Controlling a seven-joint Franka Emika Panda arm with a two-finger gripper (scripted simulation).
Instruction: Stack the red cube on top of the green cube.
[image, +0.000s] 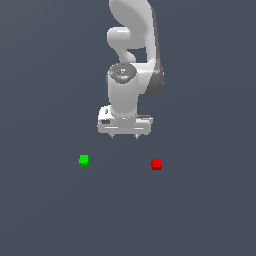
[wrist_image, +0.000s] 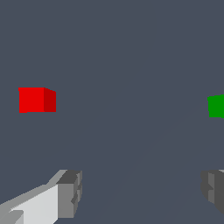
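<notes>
The red cube (image: 156, 164) sits on the grey floor at the exterior view's right; it also shows in the wrist view (wrist_image: 36, 100). The green cube (image: 84, 160) sits apart from it at the exterior view's left, and is cut off at the edge of the wrist view (wrist_image: 216, 106). My gripper (image: 125, 136) hangs above the floor, behind and between the two cubes, touching neither. Its jaws stand wide apart and hold nothing. Both fingertips (wrist_image: 70, 192) show in the wrist view.
The white arm (image: 131, 60) rises behind the gripper. The plain dark grey floor (image: 125, 215) lies all around.
</notes>
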